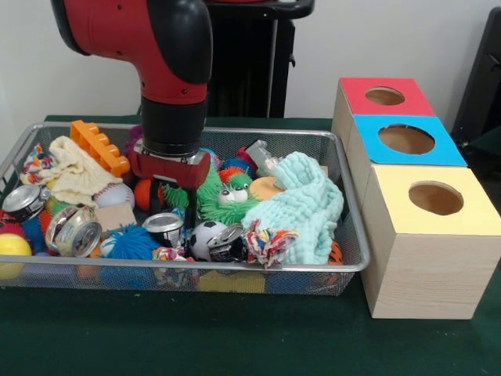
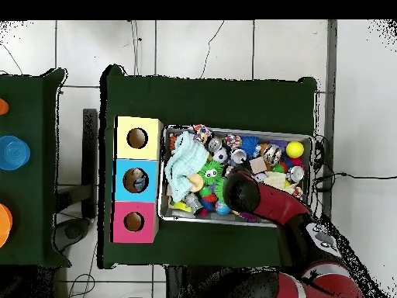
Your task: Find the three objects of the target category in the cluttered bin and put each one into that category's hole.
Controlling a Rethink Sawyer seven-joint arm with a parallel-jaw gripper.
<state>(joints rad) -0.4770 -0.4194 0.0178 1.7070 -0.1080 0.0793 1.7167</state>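
The robot's black gripper (image 1: pixel 174 205) is down in the middle of the long silver wire bin (image 1: pixel 356 262), and I cannot tell if it is open or holding anything, because the toys hide its tips. One small see-through plastic bottle (image 1: pixel 262 158) lies near the bin's back edge, beside the fluffy mint-green cloth (image 1: pixel 307 205). The round hole (image 1: pixel 384 95) in the red-topped wooden box waits by the table's far corner, likely so bottles can drop in.

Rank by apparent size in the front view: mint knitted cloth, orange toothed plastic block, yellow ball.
1. Mint knitted cloth, clearly largest.
2. Orange toothed plastic block.
3. Yellow ball, smallest, though partly cut off by the picture's edge.
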